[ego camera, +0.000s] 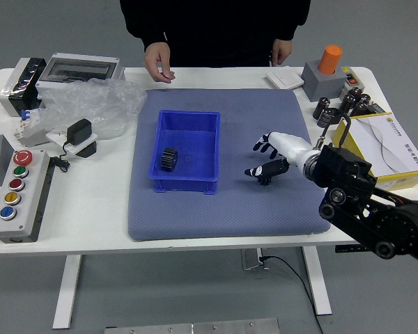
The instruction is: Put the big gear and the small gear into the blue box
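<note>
Head view: I hold my right hand [287, 152], fingers spread, over the small gear [265, 181]; the big gear [168, 159] sits in the box [195, 140].

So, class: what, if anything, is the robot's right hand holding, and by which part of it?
Nothing: the right hand is open over the small gear, which is partly hidden by the thumb.
</note>
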{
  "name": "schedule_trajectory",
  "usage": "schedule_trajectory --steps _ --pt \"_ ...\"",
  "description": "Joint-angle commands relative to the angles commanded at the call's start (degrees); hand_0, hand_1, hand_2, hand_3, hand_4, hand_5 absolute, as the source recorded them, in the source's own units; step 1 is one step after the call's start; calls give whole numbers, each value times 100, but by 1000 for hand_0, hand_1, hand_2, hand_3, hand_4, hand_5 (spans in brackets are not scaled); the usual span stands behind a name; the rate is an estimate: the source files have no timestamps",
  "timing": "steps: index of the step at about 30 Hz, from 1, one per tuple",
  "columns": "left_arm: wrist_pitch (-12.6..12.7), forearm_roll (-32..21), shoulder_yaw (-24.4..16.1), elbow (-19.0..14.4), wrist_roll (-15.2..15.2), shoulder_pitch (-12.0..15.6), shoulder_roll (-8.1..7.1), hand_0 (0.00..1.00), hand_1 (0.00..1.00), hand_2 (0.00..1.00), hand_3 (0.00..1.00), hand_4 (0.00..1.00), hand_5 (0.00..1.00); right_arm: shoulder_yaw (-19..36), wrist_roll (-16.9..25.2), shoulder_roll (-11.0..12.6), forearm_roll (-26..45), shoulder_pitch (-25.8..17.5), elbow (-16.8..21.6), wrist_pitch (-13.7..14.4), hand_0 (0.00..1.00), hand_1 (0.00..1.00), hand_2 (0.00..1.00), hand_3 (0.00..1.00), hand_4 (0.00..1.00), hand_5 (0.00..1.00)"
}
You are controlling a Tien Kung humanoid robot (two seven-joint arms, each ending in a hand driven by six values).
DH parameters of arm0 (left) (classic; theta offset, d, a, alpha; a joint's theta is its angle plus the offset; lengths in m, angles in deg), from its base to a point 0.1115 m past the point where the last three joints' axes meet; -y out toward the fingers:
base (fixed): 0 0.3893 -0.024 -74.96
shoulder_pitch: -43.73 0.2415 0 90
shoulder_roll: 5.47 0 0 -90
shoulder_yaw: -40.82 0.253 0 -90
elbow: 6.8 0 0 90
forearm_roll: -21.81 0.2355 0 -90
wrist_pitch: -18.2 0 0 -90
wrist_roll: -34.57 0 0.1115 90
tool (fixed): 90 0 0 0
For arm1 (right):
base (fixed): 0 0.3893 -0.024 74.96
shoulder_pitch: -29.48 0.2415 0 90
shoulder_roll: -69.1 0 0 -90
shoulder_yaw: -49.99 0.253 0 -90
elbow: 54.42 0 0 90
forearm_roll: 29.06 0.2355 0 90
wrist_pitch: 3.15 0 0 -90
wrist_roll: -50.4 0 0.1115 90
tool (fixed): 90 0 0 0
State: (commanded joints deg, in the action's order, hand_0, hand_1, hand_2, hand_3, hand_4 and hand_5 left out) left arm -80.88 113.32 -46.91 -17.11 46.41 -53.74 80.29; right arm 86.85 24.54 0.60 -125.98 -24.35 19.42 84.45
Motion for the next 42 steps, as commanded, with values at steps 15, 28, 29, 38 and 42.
schedule_trajectory --steps 15,28,29,38,42 --pt "1 -2 7 0 -6 2 -1 725 675 681 687 425 11 -254 -5 67 -98 -90 -5 61 657 577 688 669 774 383" --pt "-2 5 10 0 -2 8 25 725 674 680 685 426 13 -271 135 6 -223 -203 -197 226 639 563 670 653 700 308" --pt "-2 5 10 0 -2 8 26 725 674 680 685 426 13 -271 140 2 -228 -210 -208 230 639 563 670 653 700 308" --pt "-1 4 14 0 -6 15 33 723 674 678 685 430 17 -259 155 -31 -274 -281 -260 277 638 563 663 636 710 340" --pt "-1 6 14 0 -7 15 35 723 672 679 685 433 17 -239 168 -39 -301 -306 -263 329 646 539 644 611 688 325"
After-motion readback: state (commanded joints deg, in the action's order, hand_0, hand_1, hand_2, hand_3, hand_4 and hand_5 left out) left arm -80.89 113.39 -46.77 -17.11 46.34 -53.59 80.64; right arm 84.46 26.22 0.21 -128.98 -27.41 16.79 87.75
